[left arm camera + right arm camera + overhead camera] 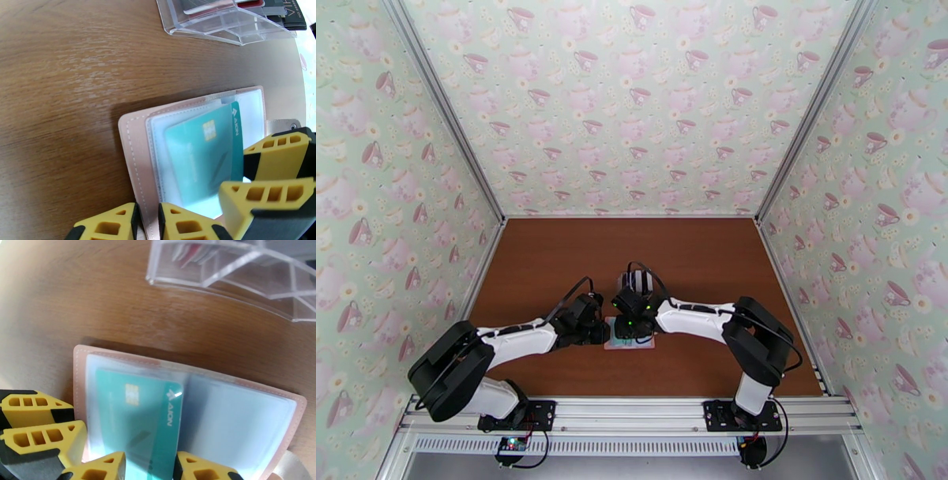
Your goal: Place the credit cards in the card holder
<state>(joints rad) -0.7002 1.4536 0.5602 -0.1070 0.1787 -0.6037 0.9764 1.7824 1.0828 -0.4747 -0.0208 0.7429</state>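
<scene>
A brown wooden surface (71, 79) is enclosed by walls papered with a teacup pattern (632, 103). In the overhead view, the two robot arms are seen reaching inward from the near edge, and their tips meet near the middle of that edge.

There the pink card holder (132, 158) is laid open flat on the surface, with its translucent pale pockets facing up. Its snap tab (282, 125) sticks out from the right-hand side.

A teal credit card (138, 413) with a gold chip and white lettering is laid over the left-hand pockets. Much of its face looks hazy, as if partly tucked under a clear sleeve, though this cannot be told for certain.

The left arm's fingers (162, 221), yellow and black, are drawn nearly together. The holder's near-left edge is pinched in the narrow gap between them. The right arm's fingers (116, 463) are set a little wider, and the near end of the teal card shows in the open gap between them. The two pairs of fingers are just beside each other.

Behind the holder, a clear plastic slotted rack (221, 271) stands apart from it. More cards (294, 17), dark and red, are seen in the rack's slots.
</scene>
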